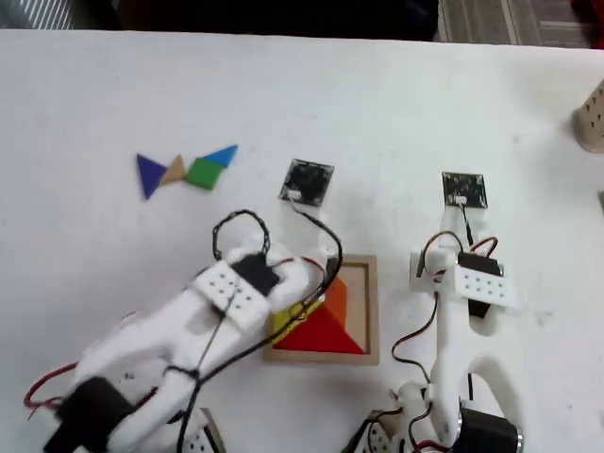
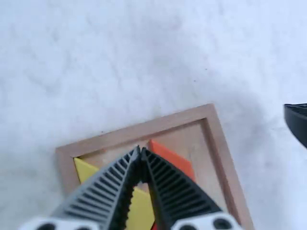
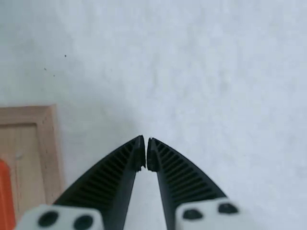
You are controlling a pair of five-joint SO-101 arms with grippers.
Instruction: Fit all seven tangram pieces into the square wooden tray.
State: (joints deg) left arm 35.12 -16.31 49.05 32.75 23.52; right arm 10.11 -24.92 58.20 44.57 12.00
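Three pieces (image 1: 321, 332) in tray (image 1: 372, 311) | left claw (image 2: 141, 152) closed above it | right claw (image 3: 146, 143) closed beside it

Wooden tray (image 1: 372, 311) flat on my desk (image 1: 425, 104) holds red triangle (image 1: 321, 332), orange piece (image 1: 338, 297), yellow piece (image 2: 85, 170); four loose pieces (image 1: 203, 174), purple, tan, green, blue, cluster well apart.

Seems a robotics lab: a white table (image 1: 406, 104), a left arm (image 1: 189, 330) and right arm (image 1: 467, 330) trailing bare wires, small black circuit boards (image 1: 307, 181) cabled to them.
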